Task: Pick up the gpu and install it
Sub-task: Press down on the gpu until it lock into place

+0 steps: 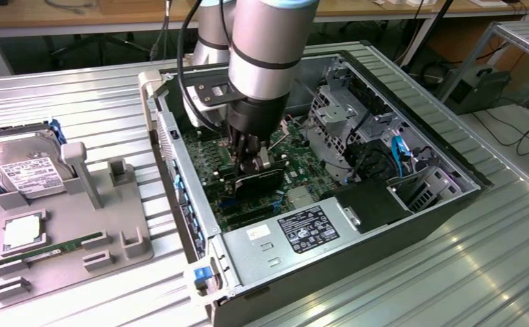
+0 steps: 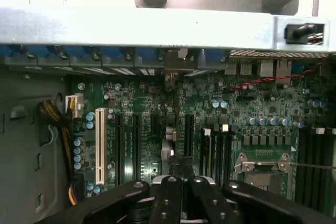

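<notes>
The gpu [image 1: 257, 182] is a thin, flat, black-faced rectangular card standing on its long edge inside the open computer case [image 1: 428, 211], low over the green motherboard [image 1: 296, 163]. It lies roughly at the middle of the board, its length running between the slotted rear wall of the case and the board's centre. In the wrist view its top edge [image 2: 169, 129] shows end-on, lined up along the dark expansion slots [image 2: 135, 145].
</notes>
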You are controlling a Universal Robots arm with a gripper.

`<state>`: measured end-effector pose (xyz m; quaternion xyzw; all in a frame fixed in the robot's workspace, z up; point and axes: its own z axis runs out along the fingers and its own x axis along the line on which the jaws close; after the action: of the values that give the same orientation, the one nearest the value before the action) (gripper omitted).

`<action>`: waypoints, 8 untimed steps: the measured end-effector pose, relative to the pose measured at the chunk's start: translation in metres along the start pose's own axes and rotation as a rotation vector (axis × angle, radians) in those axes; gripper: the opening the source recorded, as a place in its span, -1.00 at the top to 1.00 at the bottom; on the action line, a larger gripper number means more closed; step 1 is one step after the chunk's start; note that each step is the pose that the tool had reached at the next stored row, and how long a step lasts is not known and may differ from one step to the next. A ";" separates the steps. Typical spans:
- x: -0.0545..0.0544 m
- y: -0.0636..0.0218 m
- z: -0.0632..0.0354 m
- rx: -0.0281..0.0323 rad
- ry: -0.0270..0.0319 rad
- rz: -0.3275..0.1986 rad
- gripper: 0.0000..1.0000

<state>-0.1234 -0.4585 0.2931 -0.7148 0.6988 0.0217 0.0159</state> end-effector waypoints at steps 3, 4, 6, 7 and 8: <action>0.000 0.0000 0.0000 0.0001 0.0004 0.000 0.79; 0.000 0.0000 0.0000 0.0000 0.0007 0.000 0.79; 0.000 0.0000 -0.0001 -0.0001 0.0013 0.000 0.79; 0.000 0.0000 -0.0001 -0.0001 0.0018 0.000 0.79; 0.000 0.0000 0.0000 0.0000 0.0019 0.000 0.79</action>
<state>-0.1234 -0.4583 0.2932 -0.7148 0.6989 0.0211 0.0153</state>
